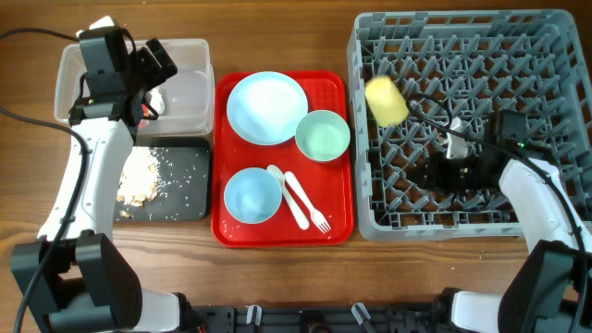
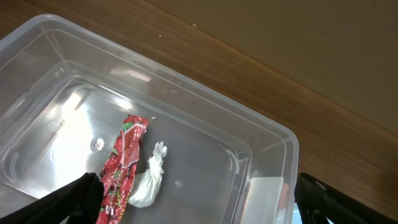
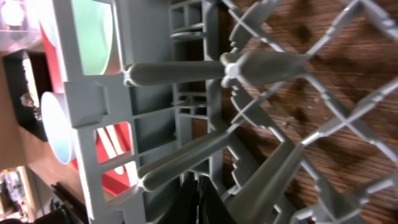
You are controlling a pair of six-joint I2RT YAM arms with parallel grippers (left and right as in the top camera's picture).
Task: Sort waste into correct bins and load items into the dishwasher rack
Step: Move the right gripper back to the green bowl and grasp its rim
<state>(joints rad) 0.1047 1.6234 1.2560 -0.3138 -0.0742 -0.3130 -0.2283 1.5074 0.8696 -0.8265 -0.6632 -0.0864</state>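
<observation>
- Wooden table [image 1: 388,268] holds grey rack [image 1: 462,18] at right.
- Left gripper [image 2: 196,186], spread wide, hangs above red wrapper [image 2: 121,162] in clear tub [image 2: 186,87].
- Right gripper [image 3: 199,196], pressed together, sits inside rack.

I work above a wooden table [image 1: 277,37], warm brown, with darker grain lines running from left to right. In my left wrist view the wood has a few small pale specks. The light is even, and shadows on the wood are soft.
</observation>
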